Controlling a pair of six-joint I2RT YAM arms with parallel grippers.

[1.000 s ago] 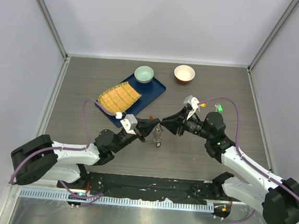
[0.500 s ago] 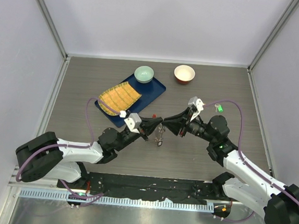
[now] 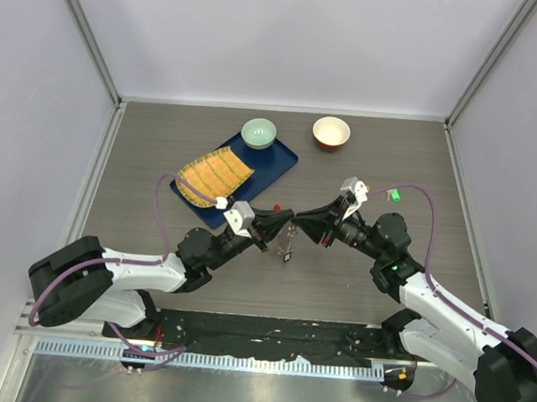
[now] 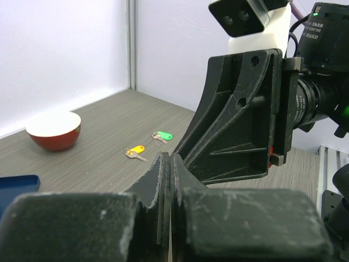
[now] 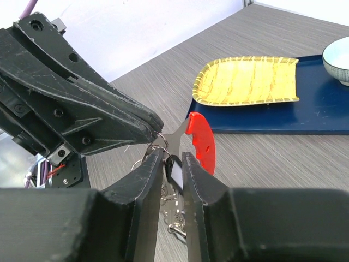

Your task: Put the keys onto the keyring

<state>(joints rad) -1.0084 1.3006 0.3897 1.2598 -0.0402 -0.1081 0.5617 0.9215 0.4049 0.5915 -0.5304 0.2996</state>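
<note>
Left gripper is clamped shut on the keyring (image 5: 199,140), right gripper (image 5: 173,158) is part open around the black key (image 5: 173,169). The keyring is hung just ahead.

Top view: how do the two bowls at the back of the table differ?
The green bowl is pale green all over, while the red bowl is red outside and white inside. The green bowl stands on the far corner of the blue tray, while the red bowl stands on the bare table, to the right of it in that view. Both are round, upright, empty and of similar size.
</note>
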